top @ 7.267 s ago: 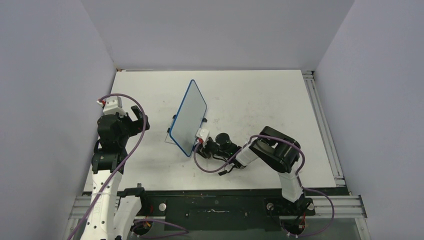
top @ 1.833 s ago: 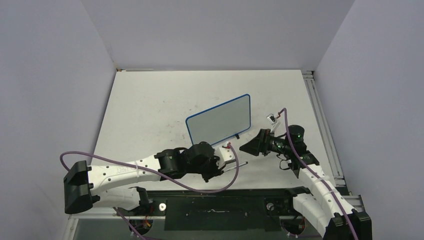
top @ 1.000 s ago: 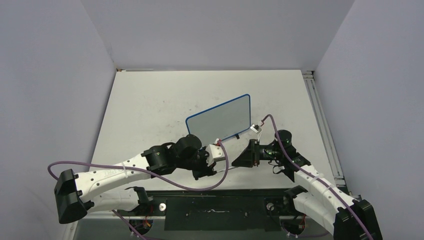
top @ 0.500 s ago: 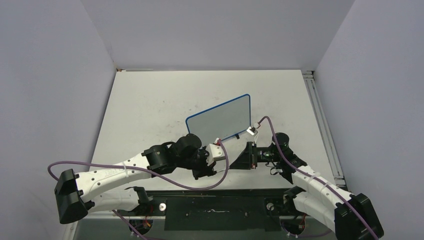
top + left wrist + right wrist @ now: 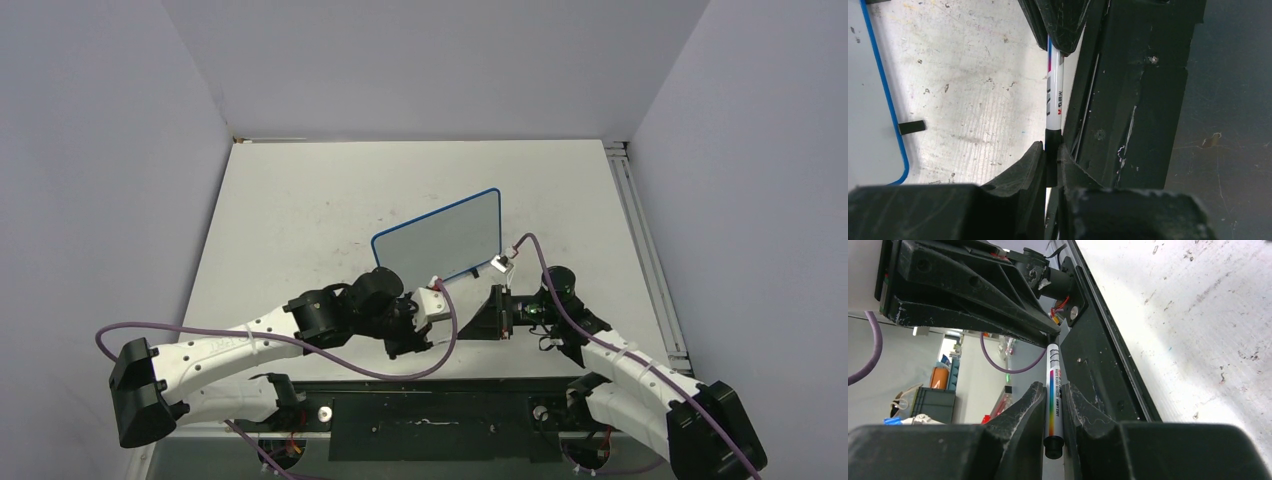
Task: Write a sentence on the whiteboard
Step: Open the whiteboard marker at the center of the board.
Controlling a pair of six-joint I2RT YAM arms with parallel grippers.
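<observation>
The whiteboard [image 5: 440, 243], white with a thin blue frame, stands tilted at mid-table; its face looks plain and the sentence is out of view. A white marker [image 5: 1054, 95] with a rainbow stripe spans the short gap between both grippers, low above the table's near edge. My left gripper [image 5: 1050, 150] is shut on the marker's black cap end. My right gripper [image 5: 1054, 390] is shut on the barrel [image 5: 1054, 400] near its black rear plug. From above, the left gripper [image 5: 443, 325] and right gripper [image 5: 490, 317] face each other just in front of the board.
The board's blue edge [image 5: 890, 100] and a black foot [image 5: 911, 127] lie left of the marker. A black base rail [image 5: 430, 410] runs along the near edge under the grippers. Purple cables [image 5: 250, 335] loop off both arms. Grey walls enclose the table.
My right gripper rose and moved right, and its jaws are now shut on the marker's barrel. The left arm moved right and down, and shut on the marker. The board moved right and turned.
</observation>
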